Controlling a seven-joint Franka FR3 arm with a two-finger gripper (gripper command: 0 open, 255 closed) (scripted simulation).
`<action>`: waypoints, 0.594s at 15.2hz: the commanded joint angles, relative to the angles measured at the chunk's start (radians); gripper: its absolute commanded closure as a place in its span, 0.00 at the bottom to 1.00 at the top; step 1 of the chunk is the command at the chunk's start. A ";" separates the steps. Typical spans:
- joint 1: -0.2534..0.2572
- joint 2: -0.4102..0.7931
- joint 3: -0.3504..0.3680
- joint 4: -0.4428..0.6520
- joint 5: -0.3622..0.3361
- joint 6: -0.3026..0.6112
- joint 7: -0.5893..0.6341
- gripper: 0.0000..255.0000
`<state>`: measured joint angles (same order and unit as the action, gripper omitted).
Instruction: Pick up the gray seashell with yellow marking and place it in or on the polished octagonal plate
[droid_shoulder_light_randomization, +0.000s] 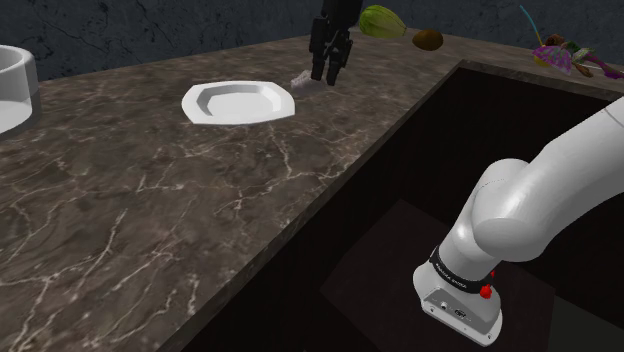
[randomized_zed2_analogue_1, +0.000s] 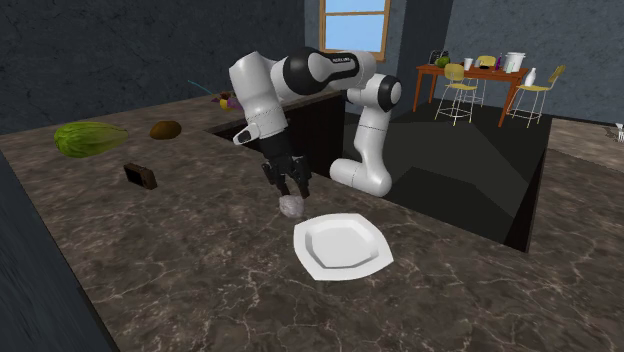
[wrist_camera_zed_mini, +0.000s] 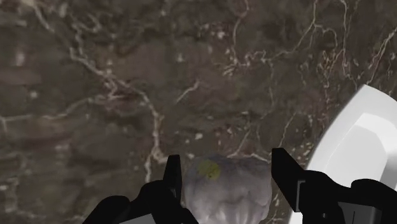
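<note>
Gripper (droid_shoulder_light_randomization: 329, 76) pointing down at the dark marble counter (droid_shoulder_light_randomization: 150, 220), its 2 fingers (wrist_camera_zed_mini: 287, 178) apart. Gray seashell (wrist_camera_zed_mini: 226, 189) with a yellow spot lies on the counter directly under the gripper (wrist_camera_zed_mini: 224, 158), sitting in the gap between the fingers. Can't tell if the pads touch it; it looks not clasped. In the second exterior view the seashell (randomized_zed2_analogue_1: 291, 206) is just below the fingertips of the gripper (randomized_zed2_analogue_1: 290, 190). White octagonal plate (randomized_zed2_analogue_1: 340, 245) is flat on the counter near the shell, not touching it, and has nothing on it. In the shoulder view the seashell (droid_shoulder_light_randomization: 303, 80) is just off the plate's (droid_shoulder_light_randomization: 238, 102) right rim. Farther off on the counter: 1 green leafy vegetable (randomized_zed2_analogue_1: 90, 137), 1 brown kiwi-like fruit (randomized_zed2_analogue_1: 165, 129), 1 small dark block (randomized_zed2_analogue_1: 139, 175).
</note>
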<state>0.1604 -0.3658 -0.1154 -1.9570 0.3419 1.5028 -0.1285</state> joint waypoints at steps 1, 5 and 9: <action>0.000 0.001 0.000 -0.001 -0.001 0.000 0.000 1.00; 0.000 0.001 0.000 -0.001 -0.001 0.000 0.000 1.00; 0.000 0.007 -0.001 0.031 0.000 -0.024 0.008 1.00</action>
<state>0.1601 -0.3627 -0.1169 -1.9393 0.3409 1.4875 -0.1245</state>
